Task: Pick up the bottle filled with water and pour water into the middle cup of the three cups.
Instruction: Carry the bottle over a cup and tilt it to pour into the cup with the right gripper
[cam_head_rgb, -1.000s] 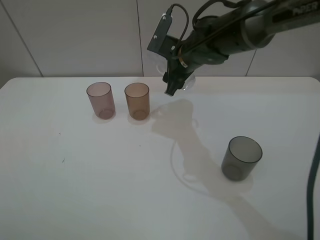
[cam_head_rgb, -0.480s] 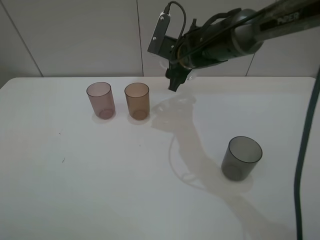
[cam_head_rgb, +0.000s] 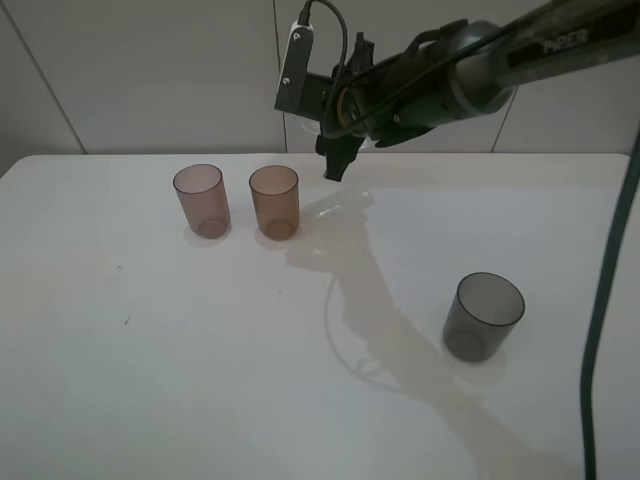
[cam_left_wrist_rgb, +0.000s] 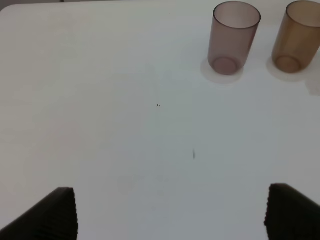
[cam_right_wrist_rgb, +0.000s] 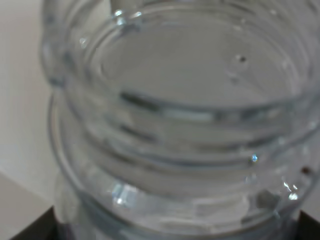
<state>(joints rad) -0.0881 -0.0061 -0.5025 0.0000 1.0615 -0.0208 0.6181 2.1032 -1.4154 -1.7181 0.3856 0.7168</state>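
Clear wide-necked plastic bottle (cam_right_wrist_rgb: 175, 125) sat clamped in right gripper (cam_head_rgb: 336, 162) near amber-brown plastic tumbler (cam_head_rgb: 274, 202); left gripper (cam_left_wrist_rgb: 172, 212) fingers spread apart.

Pink cup (cam_head_rgb: 201, 200) crowds one side of the middle cup (cam_head_rgb: 274, 203); the other side lies open.

Ext: high, down on table (cam_head_rgb: 150, 380). L wrist: low, shares mauve cup (cam_left_wrist_rgb: 235, 37). R wrist: close-up, bottle (cam_right_wrist_rgb: 190, 115).

pinkish-mauve cup (cam_head_rgb: 201, 200) | amber-brown middle cup (cam_head_rgb: 274, 202) | smoky-grey cup (cam_head_rgb: 483, 316) | clear colourless bottle (cam_right_wrist_rgb: 175, 160) | white table (cam_head_rgb: 150, 380)
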